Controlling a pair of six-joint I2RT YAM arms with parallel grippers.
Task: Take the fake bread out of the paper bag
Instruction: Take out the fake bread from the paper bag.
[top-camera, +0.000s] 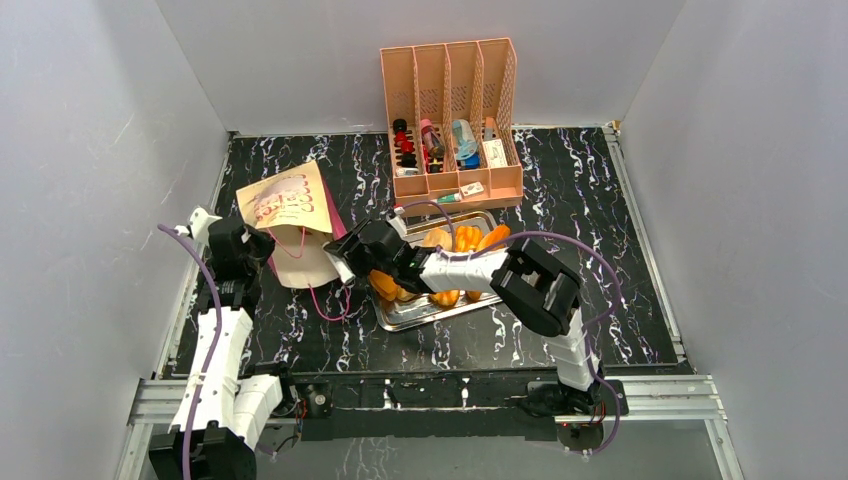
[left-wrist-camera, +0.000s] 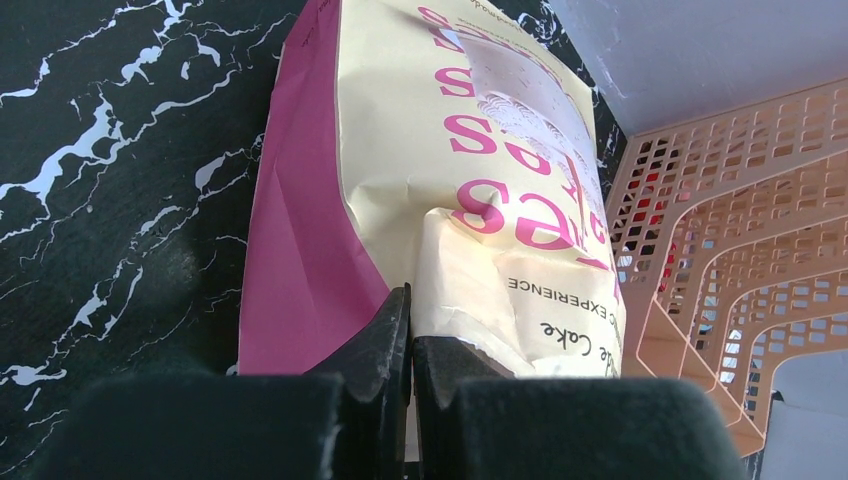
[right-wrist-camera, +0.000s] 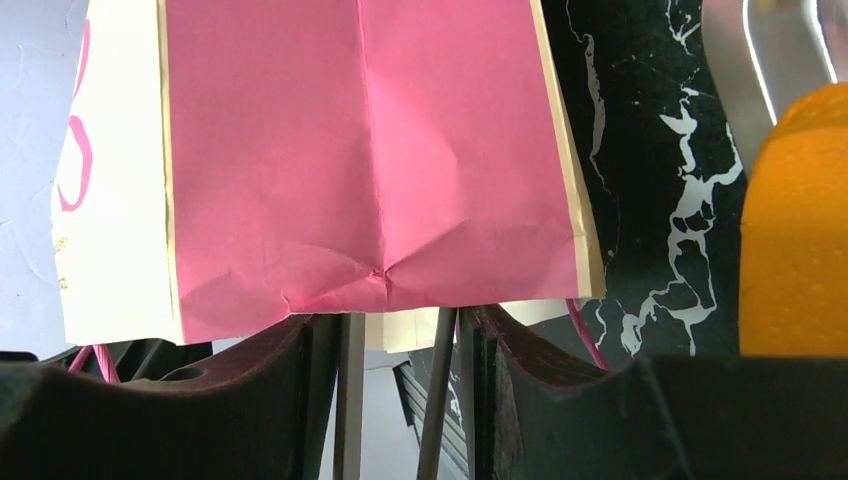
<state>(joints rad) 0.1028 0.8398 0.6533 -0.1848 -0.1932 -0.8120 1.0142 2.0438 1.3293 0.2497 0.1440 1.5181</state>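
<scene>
Toward the back left of the marble surface (top-camera: 600, 200), the paper bag (top-camera: 290, 205) was held by the left gripper (left-wrist-camera: 410, 305), clamped on its cream edge, while the right gripper (right-wrist-camera: 400, 330) (jaws apart, holding nothing) faced its pink side panel beside the fake bread (top-camera: 465, 238) in a metal tray (top-camera: 430, 312).

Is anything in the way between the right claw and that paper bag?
Nothing visible. The right gripper points straight at the pink side of the paper bag, which is right at its fingertips. The metal tray lies off to one side.
</scene>
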